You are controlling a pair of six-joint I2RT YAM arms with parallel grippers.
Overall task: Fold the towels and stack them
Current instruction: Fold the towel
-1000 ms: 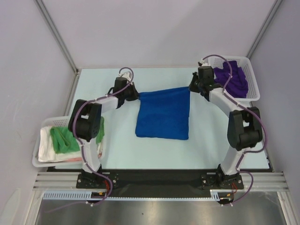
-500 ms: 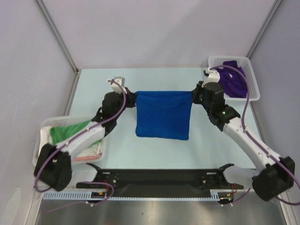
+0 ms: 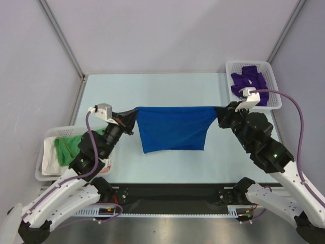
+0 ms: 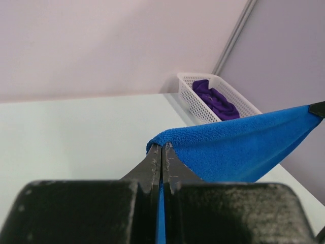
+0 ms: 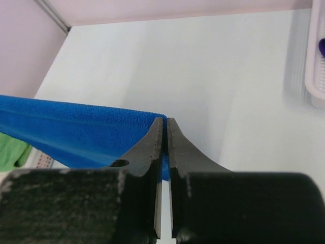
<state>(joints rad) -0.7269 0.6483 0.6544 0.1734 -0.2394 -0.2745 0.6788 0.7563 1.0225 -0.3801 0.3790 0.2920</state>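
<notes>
A blue towel (image 3: 172, 128) hangs stretched in the air between my two grippers, above the table's middle. My left gripper (image 3: 135, 112) is shut on its left top corner; the wrist view shows the cloth (image 4: 244, 147) pinched at the fingertips (image 4: 162, 147). My right gripper (image 3: 218, 111) is shut on its right top corner; in the right wrist view the towel (image 5: 76, 132) runs off to the left from the closed tips (image 5: 165, 121). The towel's lower edge hangs near the table.
A white basket (image 3: 254, 86) at the back right holds purple towels (image 3: 248, 81), also in the left wrist view (image 4: 216, 99). A white basket (image 3: 44, 168) at the left holds a green towel (image 3: 68, 147) on white and pink ones.
Both grippers have lifted the blue towel off the table and drawn it toward the near edge. The arms have swung up and back, and the towel is stretched wider.
</notes>
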